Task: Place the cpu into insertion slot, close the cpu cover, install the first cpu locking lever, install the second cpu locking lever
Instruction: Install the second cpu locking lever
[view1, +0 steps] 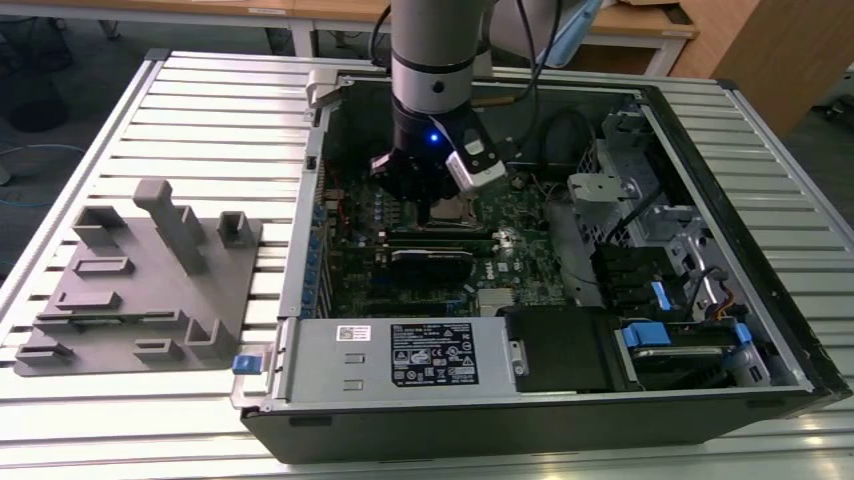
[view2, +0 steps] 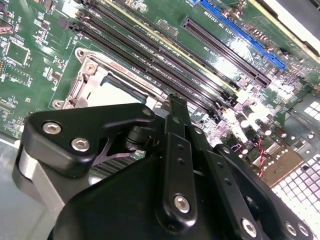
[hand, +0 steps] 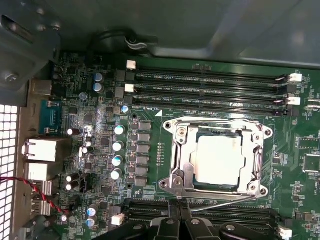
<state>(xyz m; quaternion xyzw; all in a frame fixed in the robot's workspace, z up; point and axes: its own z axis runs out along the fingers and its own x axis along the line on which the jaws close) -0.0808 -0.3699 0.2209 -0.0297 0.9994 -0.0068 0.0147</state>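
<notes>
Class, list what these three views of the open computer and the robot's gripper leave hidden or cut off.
- Insertion slot, exterior view: mostly hidden under the gripper.
- Cpu, second wrist view: partly hidden behind the gripper's black body.
- Fingertips, both wrist views: they narrow together near the socket's edge; any grip is unclear.
- Thin lever, first wrist view: its near end runs behind the fingers.

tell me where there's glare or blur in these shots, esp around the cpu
In the first wrist view the cpu top is washed pale by glare, though the cpu cover frame stays crisp. In the second wrist view the gripper body looms dark and soft up close, and the board at the far edge blows out white. In the exterior view the case interior sits in shadow.
</notes>
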